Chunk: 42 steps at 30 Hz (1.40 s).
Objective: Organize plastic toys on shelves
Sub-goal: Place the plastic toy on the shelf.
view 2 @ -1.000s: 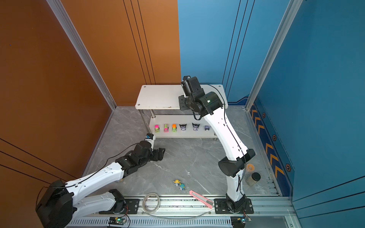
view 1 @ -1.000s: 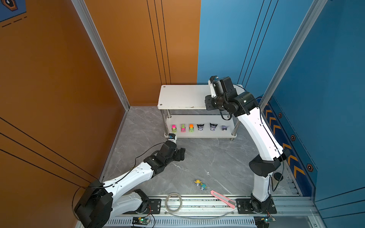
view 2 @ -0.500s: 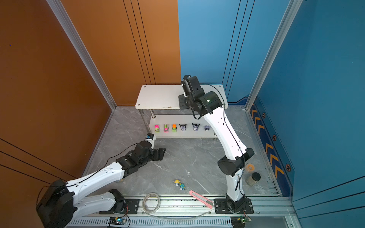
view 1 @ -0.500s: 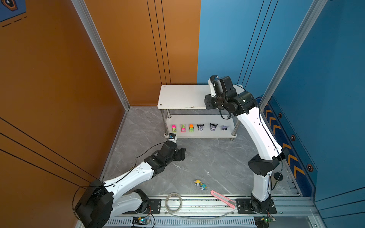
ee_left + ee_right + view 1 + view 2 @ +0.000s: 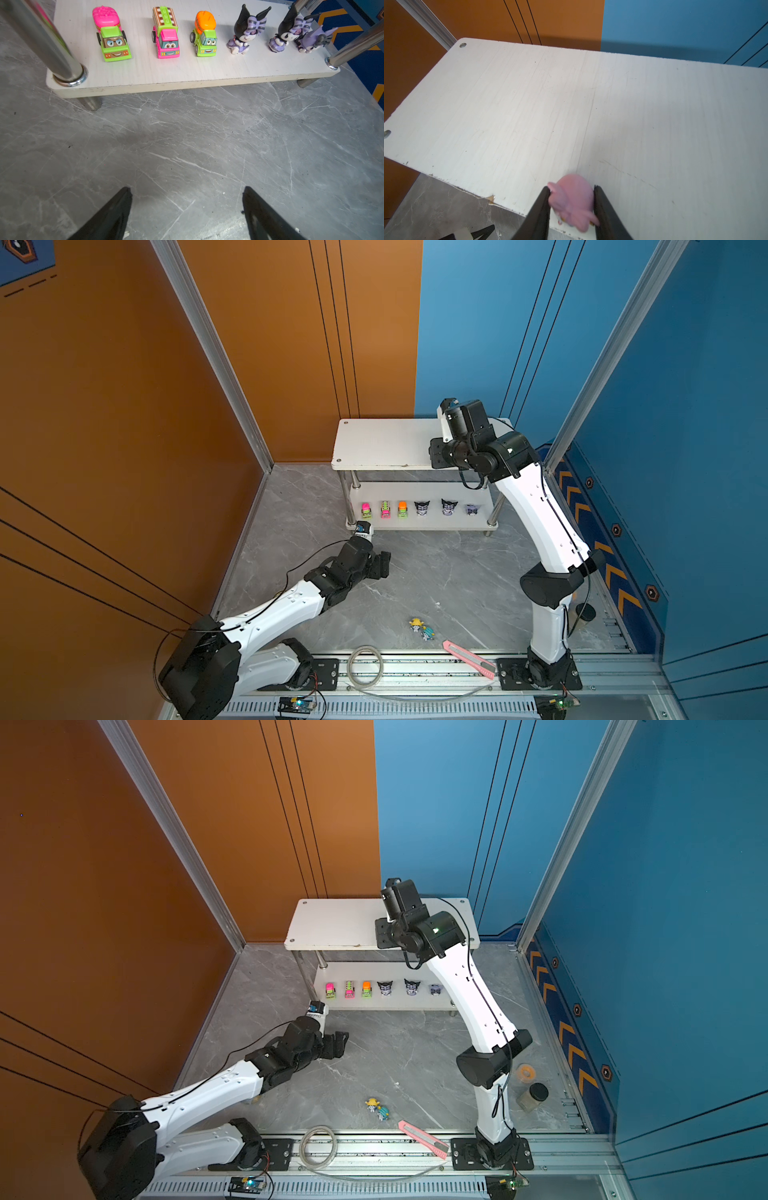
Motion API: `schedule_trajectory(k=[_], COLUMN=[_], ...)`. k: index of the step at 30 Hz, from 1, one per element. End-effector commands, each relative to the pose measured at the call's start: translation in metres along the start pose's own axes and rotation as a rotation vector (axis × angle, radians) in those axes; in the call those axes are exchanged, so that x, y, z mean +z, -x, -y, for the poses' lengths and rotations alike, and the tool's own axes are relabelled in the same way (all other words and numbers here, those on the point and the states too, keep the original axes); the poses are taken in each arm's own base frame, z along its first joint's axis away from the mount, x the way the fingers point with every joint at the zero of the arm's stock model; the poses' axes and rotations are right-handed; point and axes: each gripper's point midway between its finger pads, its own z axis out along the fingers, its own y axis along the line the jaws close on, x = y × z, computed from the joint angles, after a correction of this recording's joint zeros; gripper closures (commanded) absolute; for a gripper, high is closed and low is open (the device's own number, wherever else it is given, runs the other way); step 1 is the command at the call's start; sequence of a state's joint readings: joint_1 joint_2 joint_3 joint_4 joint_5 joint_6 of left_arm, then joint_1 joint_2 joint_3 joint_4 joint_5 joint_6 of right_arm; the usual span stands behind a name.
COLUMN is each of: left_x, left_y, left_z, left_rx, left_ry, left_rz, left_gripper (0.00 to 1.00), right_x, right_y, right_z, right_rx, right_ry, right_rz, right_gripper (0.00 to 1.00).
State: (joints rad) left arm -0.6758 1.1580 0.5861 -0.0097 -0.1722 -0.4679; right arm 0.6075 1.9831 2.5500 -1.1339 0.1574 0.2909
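Note:
The shelves (image 5: 382, 443) stand at the back. On the lower board (image 5: 187, 72) three neon trucks (image 5: 385, 509) and three black-purple figurines (image 5: 449, 507) stand in a row, also clear in the left wrist view: trucks (image 5: 166, 33), figurines (image 5: 245, 31). My right gripper (image 5: 571, 187) hovers over the top board's (image 5: 571, 104) front edge. Its fingers press both sides of a pink-hatted figurine (image 5: 573, 199), which is blurred. My left gripper (image 5: 187, 189) is open and empty, low over the floor before the rack. A yellow-hatted figurine (image 5: 415, 624) and a teal-hatted one (image 5: 427, 632) lie on the floor.
A pink utility knife (image 5: 469, 659) and a coil of clear tubing (image 5: 365, 666) lie on the front rail. A jar (image 5: 532, 1096) and an orange roll (image 5: 525, 1073) sit by the right arm's base. Orange and blue walls close in the grey floor.

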Motion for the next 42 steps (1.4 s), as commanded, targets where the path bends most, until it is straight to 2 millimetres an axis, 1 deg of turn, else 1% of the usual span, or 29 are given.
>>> schedule_trajectory(k=[1, 7, 14, 18, 22, 25, 27, 30, 36, 42], left_x=[0.0, 0.002, 0.004, 0.005, 0.007, 0.008, 0.009, 0.01, 0.011, 0.012], left_y=[0.01, 0.009, 0.009, 0.008, 0.006, 0.006, 0.005, 0.006, 0.007, 0.007], left_z=[0.007, 0.007, 0.007, 0.007, 0.007, 0.008, 0.008, 0.009, 0.01, 0.01], left_rx=[0.018, 0.019, 0.023, 0.023, 0.025, 0.023, 0.024, 0.024, 0.026, 0.028], left_ry=[-0.006, -0.006, -0.004, -0.003, -0.003, -0.004, -0.005, -0.005, -0.009, -0.008], left_rz=[0.023, 0.019, 0.017, 0.015, 0.009, 0.007, 0.005, 0.005, 0.002, 0.0], left_gripper=[0.15, 0.15, 0.15, 0.15, 0.15, 0.15, 0.15, 0.15, 0.15, 0.15], right_x=[0.011, 0.017, 0.022, 0.026, 0.029, 0.031, 0.032, 0.035, 0.036, 0.039], right_y=[-0.009, -0.008, -0.008, -0.009, -0.008, -0.007, -0.007, -0.01, -0.01, -0.012], right_z=[0.001, 0.0, 0.0, 0.004, 0.005, 0.002, 0.001, -0.002, -0.009, -0.011], right_rx=[0.012, 0.017, 0.025, 0.038, 0.053, 0.059, 0.056, 0.049, 0.026, 0.001], right_ry=[-0.003, 0.0, 0.009, 0.023, 0.061, 0.108, 0.128, 0.146, 0.188, 0.222], right_rz=[-0.04, -0.04, -0.042, -0.054, -0.065, -0.071, -0.074, -0.086, -0.091, -0.098], right_gripper=[0.62, 0.61, 0.62, 0.62, 0.53, 0.53, 0.56, 0.62, 0.68, 0.77])
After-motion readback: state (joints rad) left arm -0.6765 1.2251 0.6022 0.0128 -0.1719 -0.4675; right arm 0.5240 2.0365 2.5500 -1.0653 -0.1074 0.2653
